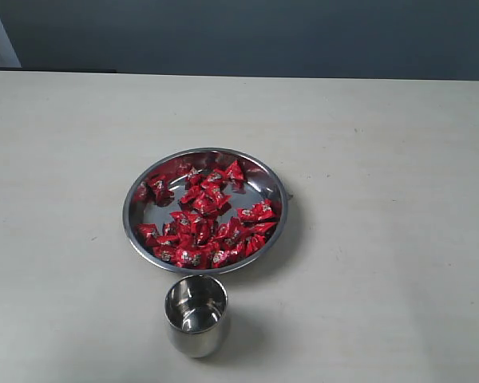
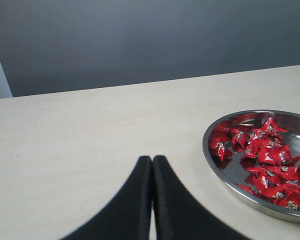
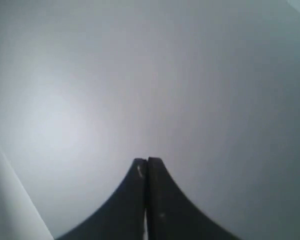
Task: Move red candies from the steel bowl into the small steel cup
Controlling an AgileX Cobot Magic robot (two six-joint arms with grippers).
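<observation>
A pale, cream table (image 1: 383,159) runs back to a dark grey wall (image 1: 223,32). Near the middle of it sits the steel bowl (image 1: 259,185), with the red candies (image 1: 203,219) heaped loosely across its floor and thickest on the side towards the small steel cup (image 1: 195,315). The cup stands upright just beside the bowl's rim. Whether the two touch is hard to tell.

The left gripper (image 2: 151,159) shows only its two black fingertips, pressed together over bare table and well apart from the bowl, which that picture's edge cuts off. The right gripper (image 3: 146,160) also has its fingers together, holding nothing. Behind it is only a blurred grey surface, with a pale strip at one corner that is too vague to make out.
</observation>
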